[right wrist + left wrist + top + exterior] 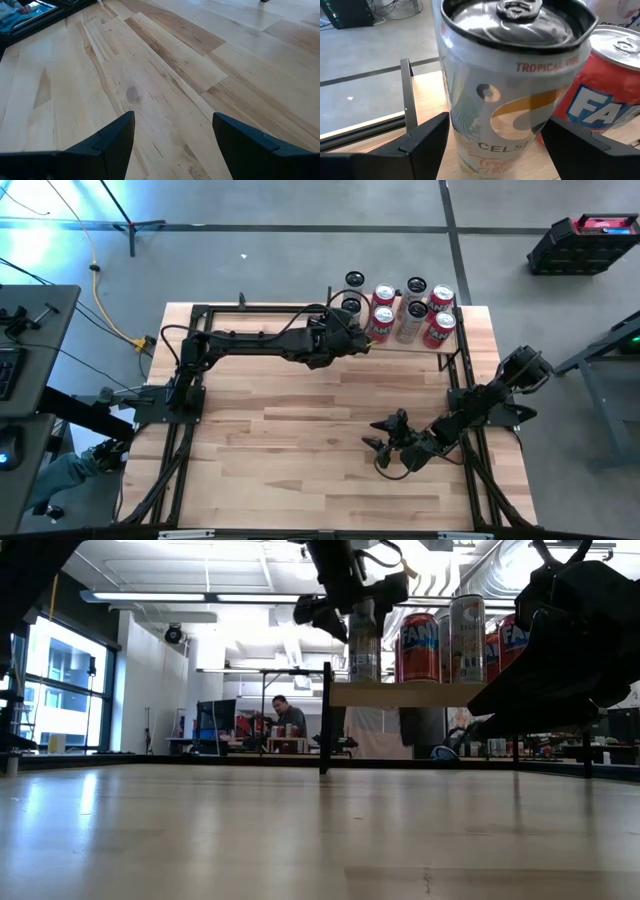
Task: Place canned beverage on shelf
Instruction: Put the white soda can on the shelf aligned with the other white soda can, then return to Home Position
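A slim silver Celsius can (510, 100) stands upright on the shelf (430, 693), a pale board on black uprights at the table's far right. It is at the shelf's left end (351, 304), next to the corner upright (407, 90). My left gripper (350, 318) reaches across from the table's left and is open around it. My right gripper (383, 442) hangs open over bare tabletop near the middle of the table, with nothing between its fingers (172, 145). My left gripper has the Celsius can between its two open fingers, one on each opposite side. In the low view the fingers (345, 605) sit around the can's upper part. They come slanting down from the table's left. The can is upright with its base on the shelf board.
Several other cans crowd the shelf. A red Fanta can (605, 95) stands right beside the Celsius one, with more red and silver cans (425, 310) behind. A black frame (190, 350) rims the table. A person (288, 720) sits far off in the room.
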### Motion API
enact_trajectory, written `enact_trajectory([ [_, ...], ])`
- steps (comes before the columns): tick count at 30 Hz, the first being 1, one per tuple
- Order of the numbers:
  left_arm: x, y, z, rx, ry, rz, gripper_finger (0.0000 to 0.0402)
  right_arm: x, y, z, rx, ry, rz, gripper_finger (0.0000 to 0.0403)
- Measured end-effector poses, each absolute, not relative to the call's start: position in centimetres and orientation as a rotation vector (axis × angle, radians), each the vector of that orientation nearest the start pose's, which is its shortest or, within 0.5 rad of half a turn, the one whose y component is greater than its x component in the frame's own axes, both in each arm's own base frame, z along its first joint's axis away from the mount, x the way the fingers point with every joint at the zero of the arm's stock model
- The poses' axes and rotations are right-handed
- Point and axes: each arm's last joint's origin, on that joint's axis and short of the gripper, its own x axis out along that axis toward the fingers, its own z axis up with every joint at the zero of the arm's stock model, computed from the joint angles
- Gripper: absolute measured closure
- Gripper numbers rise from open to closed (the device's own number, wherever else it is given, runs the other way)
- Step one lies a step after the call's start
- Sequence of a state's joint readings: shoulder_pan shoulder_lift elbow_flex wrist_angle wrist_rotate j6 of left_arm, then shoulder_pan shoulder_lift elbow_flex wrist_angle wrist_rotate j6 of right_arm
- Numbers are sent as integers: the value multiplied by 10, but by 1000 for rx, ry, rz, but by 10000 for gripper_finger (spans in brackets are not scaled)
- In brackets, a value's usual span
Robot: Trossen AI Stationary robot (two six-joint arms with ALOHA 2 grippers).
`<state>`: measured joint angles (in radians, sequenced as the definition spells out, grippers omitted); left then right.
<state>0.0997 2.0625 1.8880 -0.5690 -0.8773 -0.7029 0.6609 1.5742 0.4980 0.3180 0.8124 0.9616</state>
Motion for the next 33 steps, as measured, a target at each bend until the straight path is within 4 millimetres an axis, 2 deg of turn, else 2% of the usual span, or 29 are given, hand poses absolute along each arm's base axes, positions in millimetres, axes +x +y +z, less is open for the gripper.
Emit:
enact_trajectory([
  [14,453,54,302,-325,354,1088,106,213,139,120,426,425,-392,151],
  [20,448,32,298,-257,437,1065,106,213,139,120,425,425,-392,151],
  [28,435,10,309,-237,451,1065,106,213,139,120,425,426,-391,151],
  [33,423,-14,316,-220,491,1032,106,213,139,120,424,433,-384,151],
])
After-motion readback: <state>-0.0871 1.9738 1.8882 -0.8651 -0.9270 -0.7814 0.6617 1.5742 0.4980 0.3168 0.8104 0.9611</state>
